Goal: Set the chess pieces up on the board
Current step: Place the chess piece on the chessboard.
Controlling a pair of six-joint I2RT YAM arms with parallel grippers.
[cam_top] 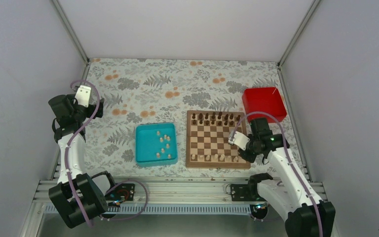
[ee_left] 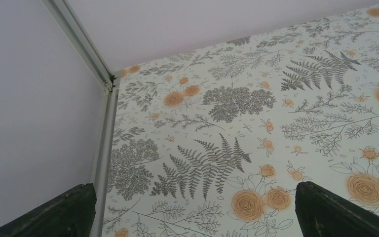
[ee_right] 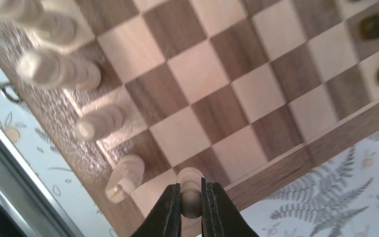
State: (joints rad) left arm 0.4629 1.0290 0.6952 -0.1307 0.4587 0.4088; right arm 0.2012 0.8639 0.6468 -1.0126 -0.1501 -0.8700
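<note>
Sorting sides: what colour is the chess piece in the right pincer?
Pale beige; the chess piece, gripped by the right pincer, shows best in the right wrist view.

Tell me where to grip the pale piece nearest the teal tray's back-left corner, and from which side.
Take the pale piece across its slim body, straight down from above. The walls of the teal tray would block a sideways approach, and this piece sits apart from the others, leaving room for a finger either side. Whether it stands or lies is too small to tell.
</note>
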